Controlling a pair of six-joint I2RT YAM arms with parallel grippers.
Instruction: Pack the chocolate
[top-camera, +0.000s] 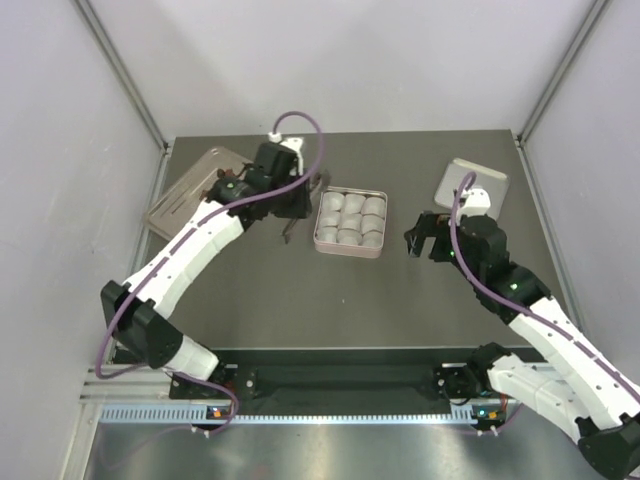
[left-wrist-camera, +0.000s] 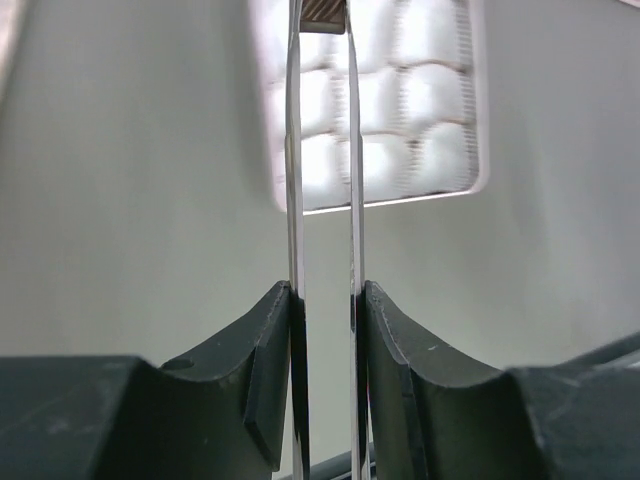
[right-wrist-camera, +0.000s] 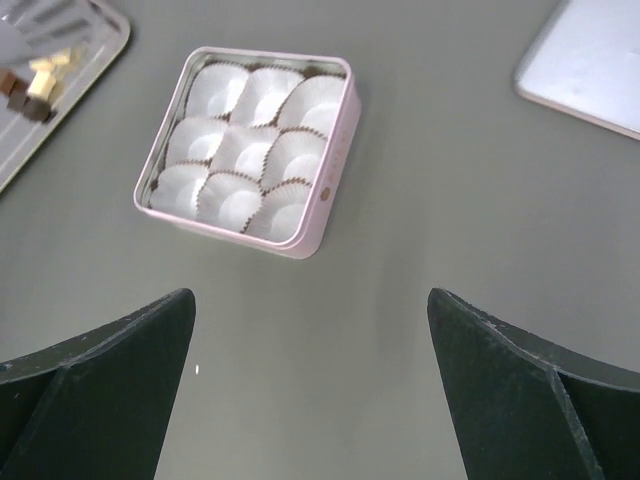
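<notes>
The left end effector (left-wrist-camera: 325, 300) squeezes thin metal tweezers (left-wrist-camera: 296, 150) holding a brown chocolate cube (left-wrist-camera: 323, 14) near the left edge of the pink square tin (right-wrist-camera: 332, 165); the right end effector (right-wrist-camera: 310, 325) is spread wide.

The square tin (right-wrist-camera: 325, 185) is showing smooth, pink-lacquered metal with a soft gloss. Inside it, the paper cups (right-wrist-camera: 240, 150) are looking thin, white, fluted and matt. Under the tin, the table (right-wrist-camera: 430, 260) is lying matt grey and even. Left of the tin, the tray (top-camera: 185, 200) is gleaming dully like brushed metal. Right of the tin, the lid (right-wrist-camera: 590, 70) is looking satin-smooth. Over the tin's edge, the tweezers (left-wrist-camera: 296, 180) are glinting as thin polished metal around a ribbed, matt brown chocolate piece (left-wrist-camera: 323, 13). The left gripper (left-wrist-camera: 327, 300) and right gripper (right-wrist-camera: 310, 310) are showing matt dark plastic.
</notes>
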